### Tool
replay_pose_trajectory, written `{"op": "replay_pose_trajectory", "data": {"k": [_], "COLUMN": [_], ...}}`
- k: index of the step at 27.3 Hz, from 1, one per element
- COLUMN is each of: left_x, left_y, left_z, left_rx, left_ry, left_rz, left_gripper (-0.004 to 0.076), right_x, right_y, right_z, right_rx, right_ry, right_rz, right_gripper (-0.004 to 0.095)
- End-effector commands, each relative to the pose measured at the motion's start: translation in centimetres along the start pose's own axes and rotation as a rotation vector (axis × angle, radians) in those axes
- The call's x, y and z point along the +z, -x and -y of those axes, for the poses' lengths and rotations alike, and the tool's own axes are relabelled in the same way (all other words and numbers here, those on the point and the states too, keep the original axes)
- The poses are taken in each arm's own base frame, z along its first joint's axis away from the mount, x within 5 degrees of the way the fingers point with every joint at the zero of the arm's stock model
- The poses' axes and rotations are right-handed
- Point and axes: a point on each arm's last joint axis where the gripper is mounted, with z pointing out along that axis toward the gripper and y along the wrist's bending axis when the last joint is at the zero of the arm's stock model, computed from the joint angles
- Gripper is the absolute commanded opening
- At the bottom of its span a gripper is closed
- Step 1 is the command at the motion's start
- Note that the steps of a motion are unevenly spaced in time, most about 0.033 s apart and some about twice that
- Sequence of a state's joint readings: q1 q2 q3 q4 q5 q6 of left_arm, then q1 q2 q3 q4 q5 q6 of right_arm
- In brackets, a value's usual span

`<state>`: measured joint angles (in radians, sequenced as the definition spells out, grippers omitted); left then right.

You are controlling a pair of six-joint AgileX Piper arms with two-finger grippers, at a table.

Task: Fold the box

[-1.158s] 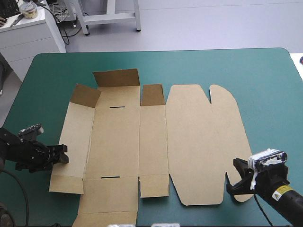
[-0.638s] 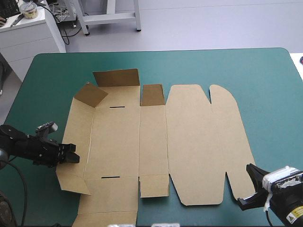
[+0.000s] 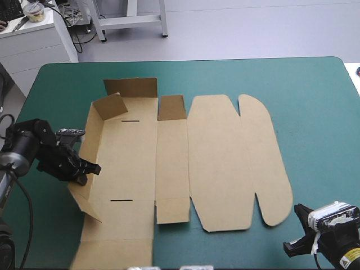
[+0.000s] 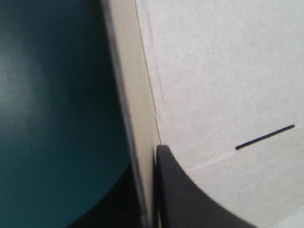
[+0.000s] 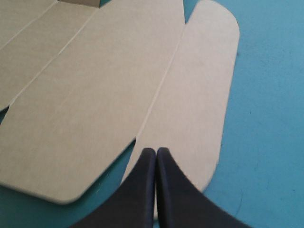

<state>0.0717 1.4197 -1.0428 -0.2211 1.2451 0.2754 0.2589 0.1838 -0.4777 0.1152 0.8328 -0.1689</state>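
Box (image 3: 169, 163) flat on worktop (image 3: 304, 101); left wall (image 3: 93, 126) raised, pinched in left tool (image 3: 91, 167). Right tool (image 5: 156, 152) pressed together, off box, near lid flap (image 5: 199, 95). Risk: nothing pins box, so it slides under pull; wall springs flat on release.

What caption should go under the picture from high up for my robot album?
Left claw holds up the brown box's left wall; its wide right panels lie flat on the teal-green table.
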Motion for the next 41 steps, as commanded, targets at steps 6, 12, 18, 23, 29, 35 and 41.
{"op": "replay_pose_trajectory", "data": {"k": [6,12,18,23,29,35,41], "left_x": [-1.8,0.0,-1.3,-2.5,-1.7,-1.1,-0.4], "left_y": [6.9,9.5,8.5,6.3,3.1,0.0,-1.5], "left_z": [5.5,13.1,18.0,20.3,20.1,20.6,21.1], "left_rx": [0.527,0.968,1.093,1.145,1.262,1.351,1.485], "left_ry": [0.674,0.958,1.009,0.989,1.028,1.105,1.156], "left_rz": [-0.011,0.215,0.465,0.61,0.648,0.816,0.909], "left_gripper": [-0.001,-0.001,-0.001,-0.001,-0.001,-0.001,-0.001], "right_x": [-0.3,-0.3,-0.3,-0.3,-0.3,-0.3,-0.3], "right_y": [0.7,0.7,0.7,0.7,0.7,0.7,0.7], "right_z": [0.0,0.0,0.0,-0.1,-0.1,-0.1,-0.1], "right_rx": [0.016,0.015,0.022,0.023,0.028,0.028,0.03], "right_ry": [-0.001,-0.001,0.007,0.009,0.012,0.012,0.014], "right_rz": [0.02,0.02,0.016,0.017,0.017,0.017,0.018], "right_gripper": [-0.0019,-0.0019,-0.0019,-0.0019,-0.002,-0.002,-0.002]}}
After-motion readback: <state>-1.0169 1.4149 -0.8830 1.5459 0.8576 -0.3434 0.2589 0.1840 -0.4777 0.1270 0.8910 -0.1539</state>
